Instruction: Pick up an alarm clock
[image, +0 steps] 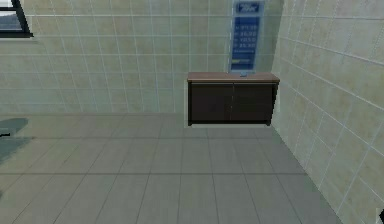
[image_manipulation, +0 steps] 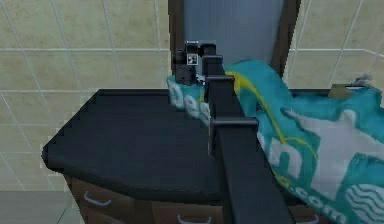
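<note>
In the forward view a cabinet (image: 231, 100) stands against the far wall, right of the middle, in the corner. A poster (image: 245, 37) hangs on the wall above it, and a window (image: 14, 18) sits far left. In the arm side view a cloth (image_manipulation: 300, 140) lies on the right part of the surface (image_manipulation: 130, 135). The arm (image_manipulation: 240, 150) crosses it, with the hand (image_manipulation: 184, 68) near the far edge, before an upright panel (image_manipulation: 225, 25).

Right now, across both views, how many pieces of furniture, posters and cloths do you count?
Furniture: 2 (dark brown low cabinet; black-topped wooden dresser with drawers)
Posters: 1 (blue rectangular wall poster)
Cloths: 1 (teal printed cloth)
Total: 4
</note>
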